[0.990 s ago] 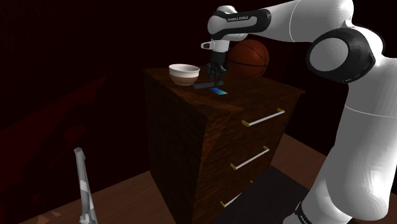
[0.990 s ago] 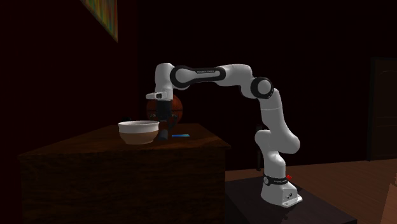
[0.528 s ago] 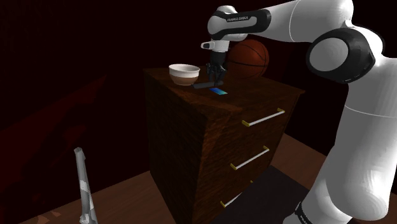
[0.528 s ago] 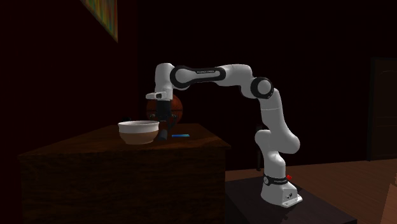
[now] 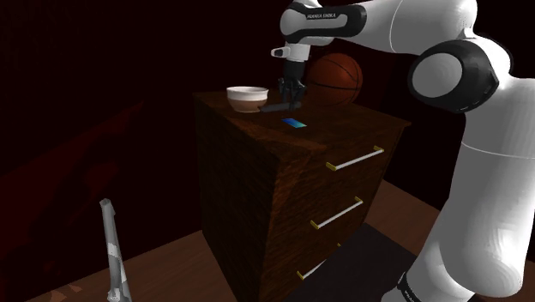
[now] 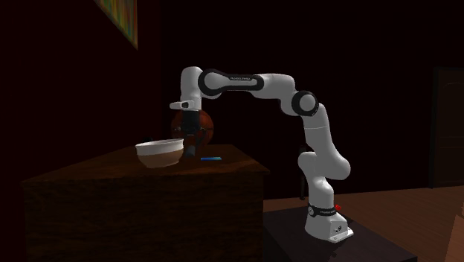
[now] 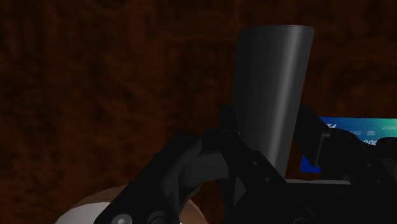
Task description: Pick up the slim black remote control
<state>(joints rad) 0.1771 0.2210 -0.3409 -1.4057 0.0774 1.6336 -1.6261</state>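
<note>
**Remote pinched at one end, long side slanting toward the bowl**

The gripper [image 5: 286, 99] was pressed shut on the remote [image 7: 270, 89], its two black fingers [image 7: 191, 168] clasping the slim dark slab from either side. In the wrist view the remote ran straight out from between the fingers, widening toward its far end, so the hold sat near one end and not at the middle.

From the shoulder view the arm reached in above the dresser [image 5: 257, 172], with the gripper pointing down over the back part of the top. The remote hung below it at a slant. Its long axis ran from the fingers down toward the shoulder view's left, where the bowl [image 5: 247, 98] stood near the dresser's corner. The free end was against the bowl, tipping it, and the gloom made it hard to say whether that end touched the wood or hung a little above it.

A small blue card [image 5: 294, 123] lay flat on the top on the other side of the gripper, apart from the remote. A basketball [image 5: 339, 79] rested farther back, behind the gripper.

The grasp itself looked done. What remained was to carry the remote up and well off the dresser. Because the hold was at one end, the long free part could swing or droop. The bowl lay in the direction that end pointed, so a straight upward pull would likely tip it further.
</note>
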